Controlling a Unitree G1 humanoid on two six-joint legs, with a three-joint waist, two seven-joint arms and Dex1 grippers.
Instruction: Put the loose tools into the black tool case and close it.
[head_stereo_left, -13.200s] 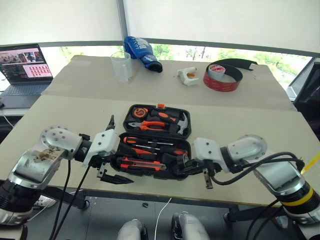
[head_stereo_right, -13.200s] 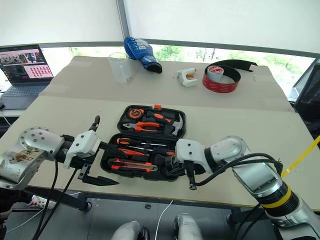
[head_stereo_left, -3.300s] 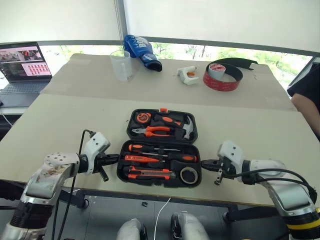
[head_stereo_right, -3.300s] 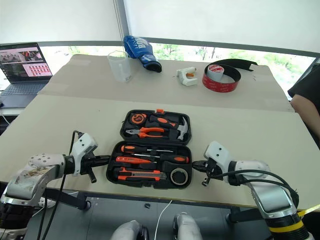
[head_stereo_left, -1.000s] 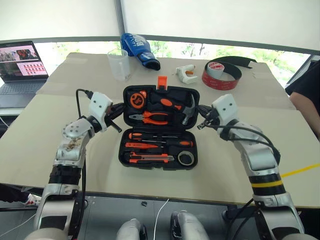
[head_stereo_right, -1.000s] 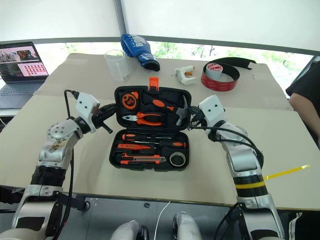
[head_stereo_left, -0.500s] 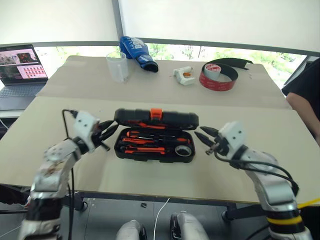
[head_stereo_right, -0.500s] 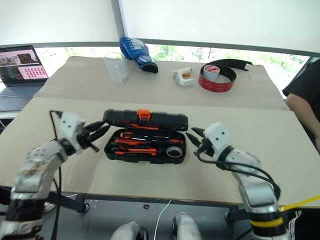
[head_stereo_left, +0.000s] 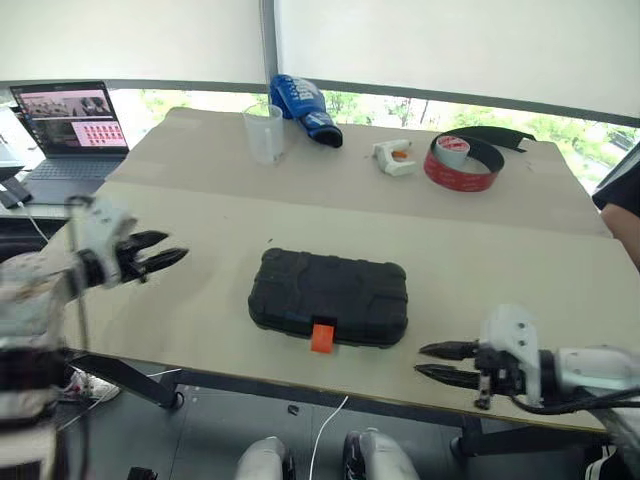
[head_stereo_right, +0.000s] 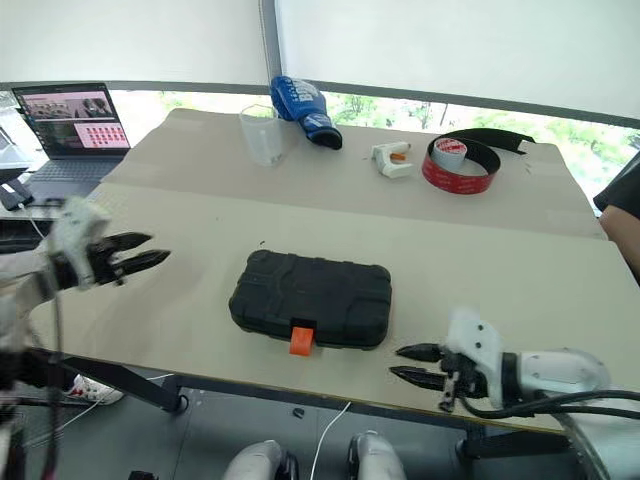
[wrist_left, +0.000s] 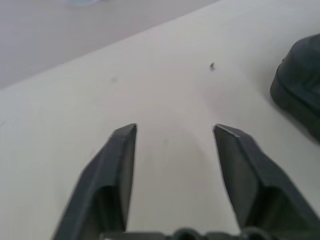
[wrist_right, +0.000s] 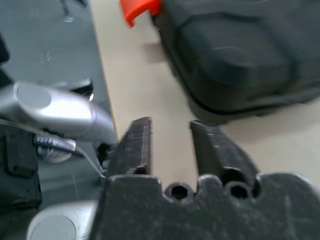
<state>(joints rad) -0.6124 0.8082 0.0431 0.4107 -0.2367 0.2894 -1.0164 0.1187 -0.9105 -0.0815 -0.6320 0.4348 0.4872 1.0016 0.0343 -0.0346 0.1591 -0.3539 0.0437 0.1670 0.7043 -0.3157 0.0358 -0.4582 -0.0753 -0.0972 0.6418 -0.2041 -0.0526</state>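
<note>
Left eye view: the case (head_stereo_left: 330, 297) lies shut and flat near the front edge of the surface (head_stereo_left: 520, 260), lid down over whatever it holds, so no loose tool is visible on the surface. Its orange latch (head_stereo_left: 321, 337) hangs from the front edge; whether it is snapped cannot be told. The left pincer (head_stereo_left: 152, 260) hovers well to the left of the case, jaws parted and empty, pointing toward it. The right pincer (head_stereo_left: 446, 362) sits low at the front edge, near the case's right front corner, jaws slightly apart and holding nothing. Both stand clear of the lid, which suggests the closing step is done or nearly so; pressing the latch may remain. The cup (head_stereo_left: 264, 134), glue gun (head_stereo_left: 392, 156) and big tape roll (head_stereo_left: 461, 163) stand far back, apart from the work.
</note>
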